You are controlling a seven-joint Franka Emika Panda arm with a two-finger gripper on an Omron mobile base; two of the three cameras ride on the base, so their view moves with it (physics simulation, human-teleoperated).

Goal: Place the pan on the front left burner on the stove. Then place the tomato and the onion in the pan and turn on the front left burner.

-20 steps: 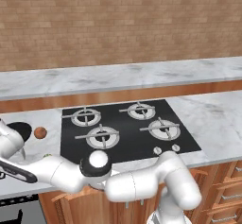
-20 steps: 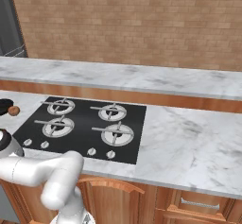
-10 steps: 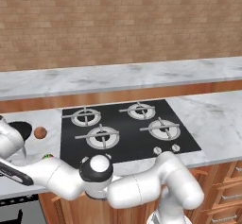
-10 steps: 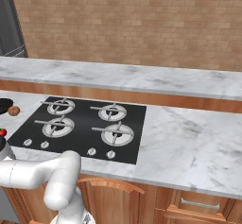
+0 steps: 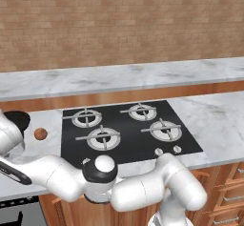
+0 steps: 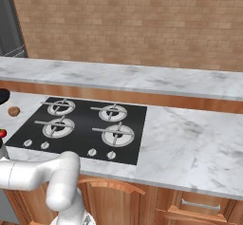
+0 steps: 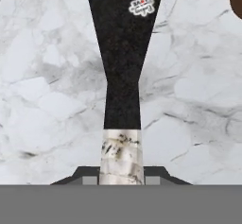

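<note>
A: Where is the pan (image 7: 123, 53) now?

B: It is held up just above the marble bench (image 5: 209, 120), to the left of the stove (image 5: 128, 132). In the left base view only a dark part of its round body is visible at the left edge, beside the robot arm. In the hand view its long handle runs up the middle, black, with a grey tip at the bottom.

A: And the tool (image 7: 121, 173)?

B: It is clenched on the handle of the pan, at the grey tip; the two dark fingers stand on both sides of it.

A: The other things?

B: The onion (image 5: 40, 134) sits on the bench between the pan and the stove, apart from both. The tomato (image 6: 2, 133) shows at the left edge of the right base view, nearer than the onion. The front left burner (image 5: 103, 138) carries nothing.
</note>
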